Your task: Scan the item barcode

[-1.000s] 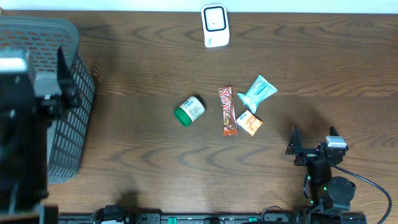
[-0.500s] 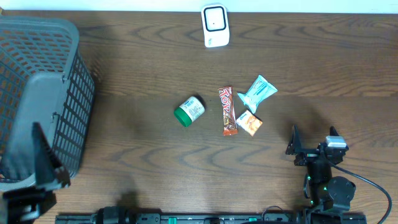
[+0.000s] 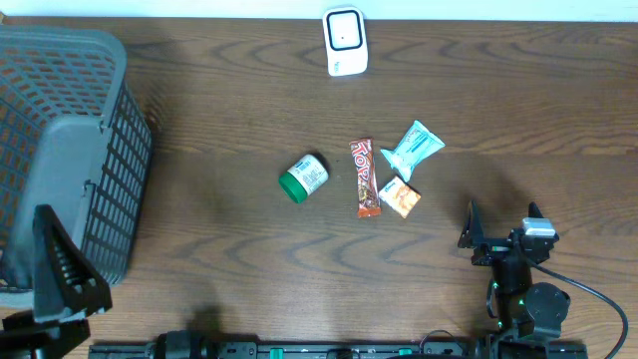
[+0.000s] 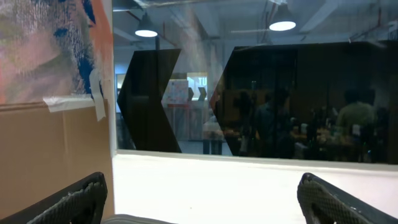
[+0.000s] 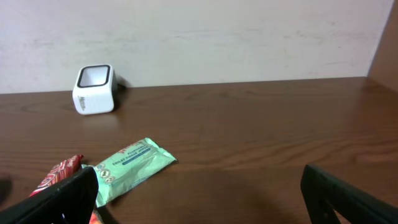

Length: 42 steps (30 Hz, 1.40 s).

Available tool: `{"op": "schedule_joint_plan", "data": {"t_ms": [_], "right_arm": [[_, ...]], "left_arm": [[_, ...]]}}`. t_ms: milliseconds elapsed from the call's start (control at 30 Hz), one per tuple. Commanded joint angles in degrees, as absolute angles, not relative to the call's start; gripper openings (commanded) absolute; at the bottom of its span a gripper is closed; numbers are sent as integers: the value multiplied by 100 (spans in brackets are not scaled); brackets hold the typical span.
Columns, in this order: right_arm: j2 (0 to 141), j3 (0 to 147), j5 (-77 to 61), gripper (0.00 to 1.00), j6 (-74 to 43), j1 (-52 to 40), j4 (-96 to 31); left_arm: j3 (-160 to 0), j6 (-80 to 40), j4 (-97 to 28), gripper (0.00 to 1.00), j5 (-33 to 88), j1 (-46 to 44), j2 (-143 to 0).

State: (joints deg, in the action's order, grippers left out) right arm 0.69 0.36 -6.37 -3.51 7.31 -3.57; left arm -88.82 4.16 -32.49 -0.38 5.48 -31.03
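Left arm (image 3: pixel 60 289) shifted, four items (image 3: pixel 365 178), one scanner (image 3: pixel 345 40)

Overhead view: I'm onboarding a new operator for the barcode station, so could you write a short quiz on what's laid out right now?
1. True or false: the candy bar lies between the bottle and the wipes pack.
2. Where does the scanner stand? A) near the far edge of the table; B) touching the bottle; C) under the candy bar.
3. Short answer: what does the right end effector hold?

Key: 1 true. 2 A. 3 nothing; it is open over bare wood, apart from every item.
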Motion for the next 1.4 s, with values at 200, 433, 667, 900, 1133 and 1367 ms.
{"op": "schedule_joint_plan", "data": {"t_ms": [200, 433, 667, 900, 1133, 1367], "right_arm": [[43, 32, -631, 99, -423, 670, -375], [43, 32, -631, 99, -421, 670, -375], [43, 32, -631, 99, -423, 670, -375], [43, 32, -631, 99, -423, 670, -373], [43, 32, -631, 99, -423, 670, -375], [43, 32, -631, 99, -423, 670, -375]], "left_arm": [[-8954, -158, -3225, 98, 62, 578, -2652], [-8954, -161, -3232, 98, 104, 578, -2167], [-8952, -161, -3273, 98, 106, 578, -1712], [-8954, -158, -3271, 98, 252, 578, -1448], [-8949, 172, -3321, 98, 1133, 578, -1264], [-8855, 333, -3308, 98, 1096, 578, -1256]]}}
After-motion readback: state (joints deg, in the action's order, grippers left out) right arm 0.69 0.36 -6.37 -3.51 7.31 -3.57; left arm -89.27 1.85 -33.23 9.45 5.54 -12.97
